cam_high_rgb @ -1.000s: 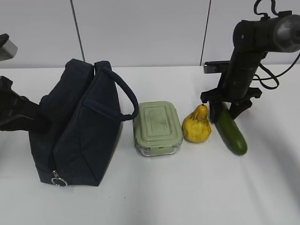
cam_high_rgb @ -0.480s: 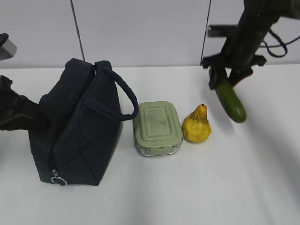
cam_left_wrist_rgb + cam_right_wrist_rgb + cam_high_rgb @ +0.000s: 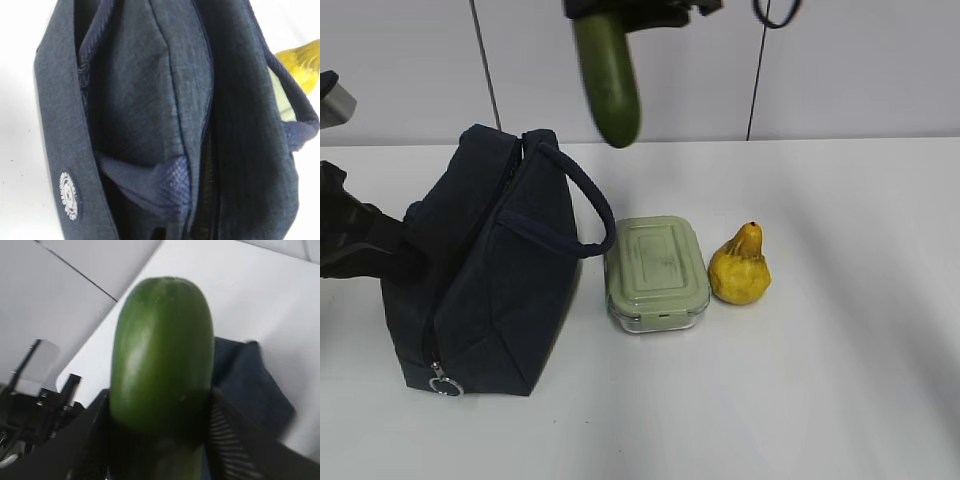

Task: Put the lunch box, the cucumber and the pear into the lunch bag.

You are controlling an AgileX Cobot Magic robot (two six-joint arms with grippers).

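Observation:
My right gripper (image 3: 625, 8) is shut on the dark green cucumber (image 3: 608, 80), which hangs end-down high above the lunch bag's handle; in the right wrist view the fingers (image 3: 92, 425) clamp the cucumber (image 3: 162, 355) on both sides. The navy lunch bag (image 3: 490, 270) stands at the left with its top open (image 3: 145, 100). My left gripper (image 3: 390, 255) is at the bag's left side, its fingers hidden under a pinched fold of fabric (image 3: 150, 185). The green-lidded lunch box (image 3: 657, 270) and the yellow pear (image 3: 740, 268) sit on the table to the right of the bag.
The white table (image 3: 800, 400) runs back to a pale panelled wall (image 3: 840, 70). The bag's silver zipper ring (image 3: 442, 384) hangs at its front lower corner. The padded loop handle (image 3: 582, 205) arches towards the lunch box.
My right gripper has lifted the cucumber off the table beside the pear and carried it up and left, to above the bag. The left arm, bag, box and pear have not moved.

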